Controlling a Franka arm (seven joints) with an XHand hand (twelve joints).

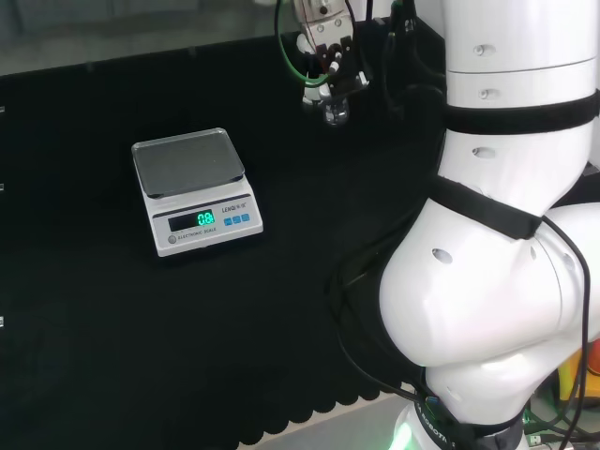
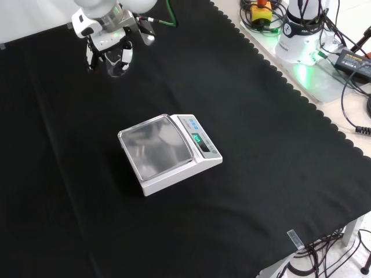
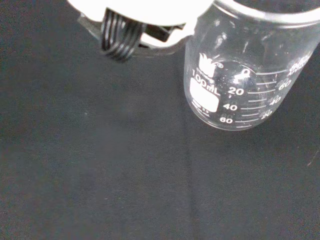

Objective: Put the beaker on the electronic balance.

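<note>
Empty glass beaker in hand, w/ balance pan bare.

A big black cloth covers the bench, and its edge is cut in little waves. Past that edge in the front view lie black cables, a small black box and a yellow box with a red button.
</note>
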